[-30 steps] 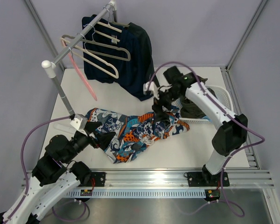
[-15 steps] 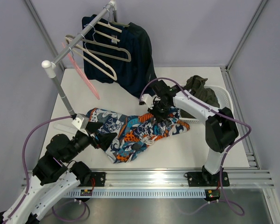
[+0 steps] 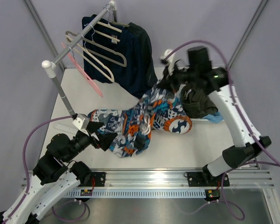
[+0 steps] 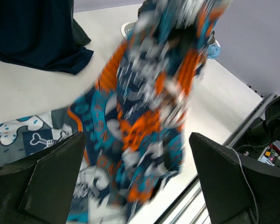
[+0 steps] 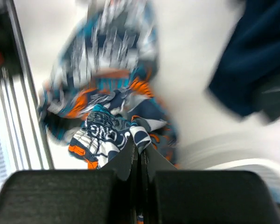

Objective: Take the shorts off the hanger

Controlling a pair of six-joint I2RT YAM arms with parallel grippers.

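The patterned orange, teal and navy shorts (image 3: pixel 144 119) stretch from the table up to my right gripper (image 3: pixel 165 86), which is shut on a fold of the cloth and holds that end in the air. In the right wrist view the right gripper (image 5: pixel 141 148) pinches the shorts (image 5: pixel 102 130) between closed tips. My left gripper (image 3: pixel 101 136) stands open at the shorts' low left end. Seen from the left wrist, the shorts (image 4: pixel 149 107) hang blurred in front of the left gripper (image 4: pixel 135 186), not between its fingers (image 4: pixel 233 182). No hanger shows in the shorts.
A clothes rail (image 3: pixel 79 35) at the back left carries several empty hangers (image 3: pixel 100 51), a pink hanger (image 3: pixel 84 74) and a dark navy garment (image 3: pixel 135 60). A white basket (image 3: pixel 224 95) with dark clothes (image 3: pixel 196 100) stands at the right. The rail's post (image 3: pixel 60 91) rises beside my left arm.
The right gripper shut on the shorts, then rose, pulling their right end off the table. The left arm stayed put, open.
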